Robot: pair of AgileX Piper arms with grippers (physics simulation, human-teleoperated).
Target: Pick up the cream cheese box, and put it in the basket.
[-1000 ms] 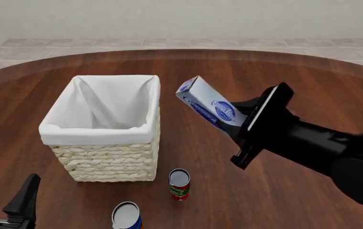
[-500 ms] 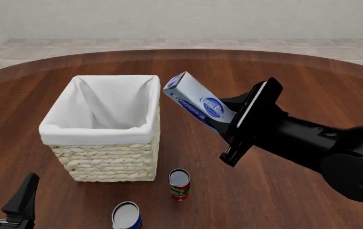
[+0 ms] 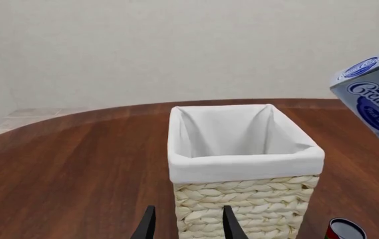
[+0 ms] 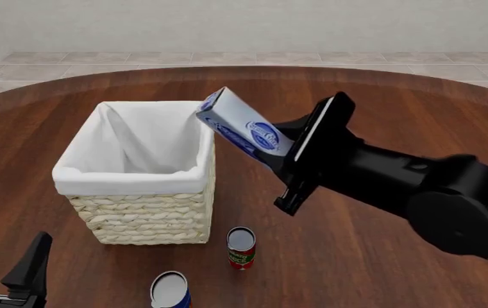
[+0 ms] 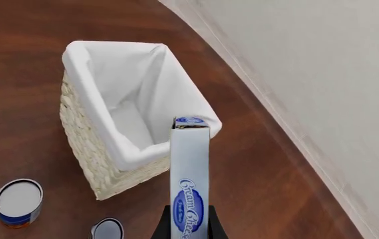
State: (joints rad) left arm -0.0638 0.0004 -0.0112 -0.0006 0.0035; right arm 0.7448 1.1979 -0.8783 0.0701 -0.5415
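The cream cheese box (image 4: 242, 131) is held aloft in the right claw (image 4: 288, 153), gripped at its lower end, its long axis tilted up and away toward the basket (image 4: 145, 212). Its upper end hangs at the basket's right rim, not yet over the lined opening. It is a slim white carton with a blue oval logo and blue script. The left claw (image 4: 8, 262) sits parted and empty, low over the desk (image 4: 381, 115), near 2 cans (image 4: 241, 247).

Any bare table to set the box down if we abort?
Bare wood right of the basket, under the right arm, and along the far edge. Crowded near front: red can and blue can, beside the left gripper.
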